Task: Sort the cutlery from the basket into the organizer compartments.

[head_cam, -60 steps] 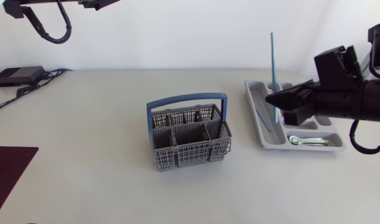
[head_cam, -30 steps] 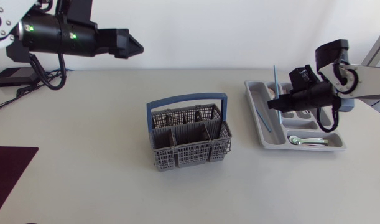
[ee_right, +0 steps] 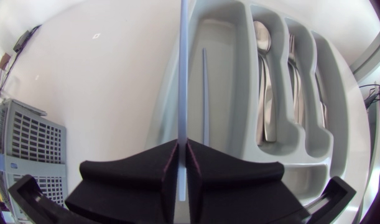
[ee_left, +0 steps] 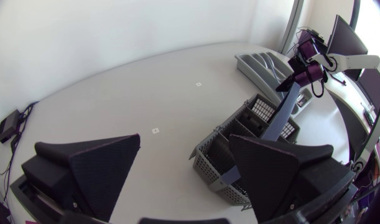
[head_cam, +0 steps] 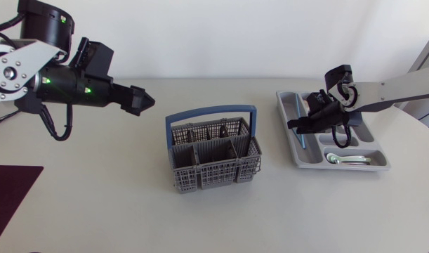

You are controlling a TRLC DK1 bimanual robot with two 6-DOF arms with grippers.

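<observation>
R gripper (ee_right: 182,148) is clamped tight on a thin light-blue stick (ee_right: 183,68), both fingers pinching it from either side, low over the organizer (ee_right: 244,81) at the table's right. The stick points fwd along the outer edge of the long compartment, just beside a 2nd blue stick (ee_right: 205,93) lying flat in it. Spoons (ee_right: 264,87) sit in the next slot, forks (ee_right: 293,56) one further over. L gripper (ee_left: 185,146) hangs above the table w/ fingers spread wide, nothing between them. It's well apart from the grey basket (head_cam: 214,172) w/ the blue handle, mid-table.
</observation>
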